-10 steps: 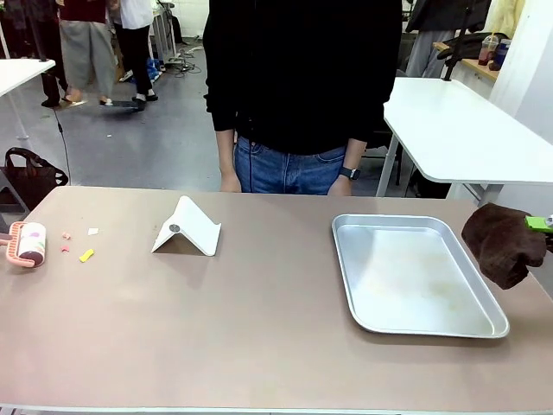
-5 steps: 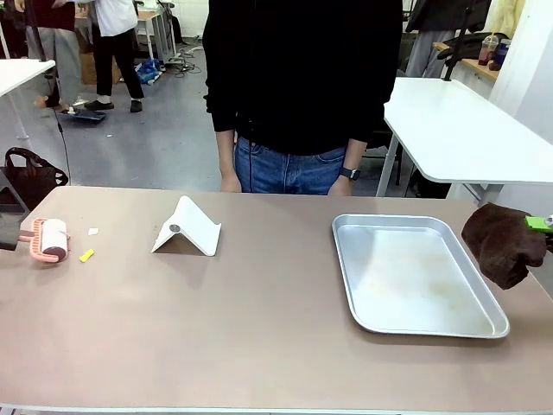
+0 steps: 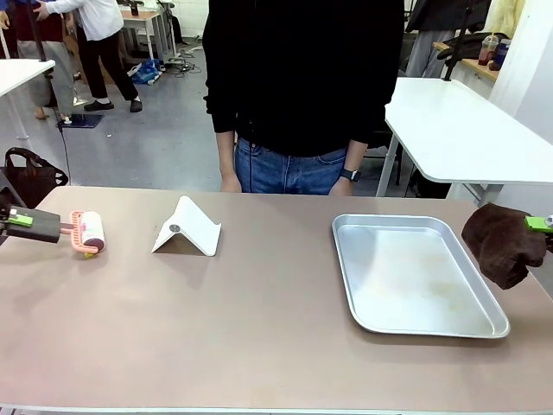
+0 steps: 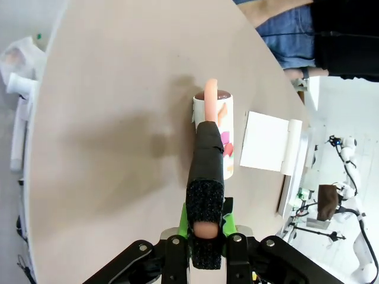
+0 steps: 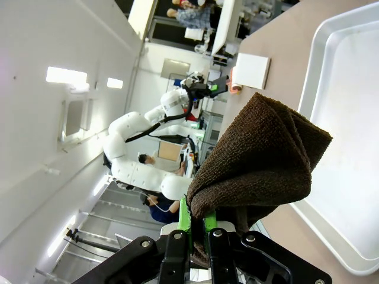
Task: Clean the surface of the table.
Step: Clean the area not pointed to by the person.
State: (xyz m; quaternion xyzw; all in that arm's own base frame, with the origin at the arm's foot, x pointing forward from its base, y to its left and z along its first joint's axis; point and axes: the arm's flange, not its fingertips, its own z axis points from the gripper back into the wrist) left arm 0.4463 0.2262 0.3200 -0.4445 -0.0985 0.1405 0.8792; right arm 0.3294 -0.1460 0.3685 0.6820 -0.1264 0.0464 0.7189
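Tools on both arms were pinched shut, each on something. The left tool [image 3: 19, 220] came in low at the tabletop's [image 3: 259, 328] left edge, its fingers [image 4: 177, 248] clamped on the end of a roller's [image 3: 89, 232] pink handle. The handle ran nearly level out from the fingers toward the middle. The drum sat crosswise at its far end, low over the tabletop, with pink and yellow scraps stuck to its sheet in the left wrist view. Whether the drum touched the surface could not be told.

The right tool [image 3: 539, 224] stood at the right edge, its green pads squeezing a bunched brown cloth [image 3: 499, 244]. The cloth hung up off the tabletop, just beside a silver tray [image 3: 406, 322].

The brownish tabletop spanned the whole foreground. A white folded stand [image 3: 187, 228] sat left of centre, near the roller but apart from it. The tray lay flat right of centre, well apart from the stand.

A person [image 3: 302, 86] in a dark top and jeans stood at the far edge, arms down at the sides, a watch on one wrist. Behind were a grey floor, a white desk [image 3: 458, 130] to the right and a dark bag [image 3: 33, 171] on the floor at left. More people stood farther back.
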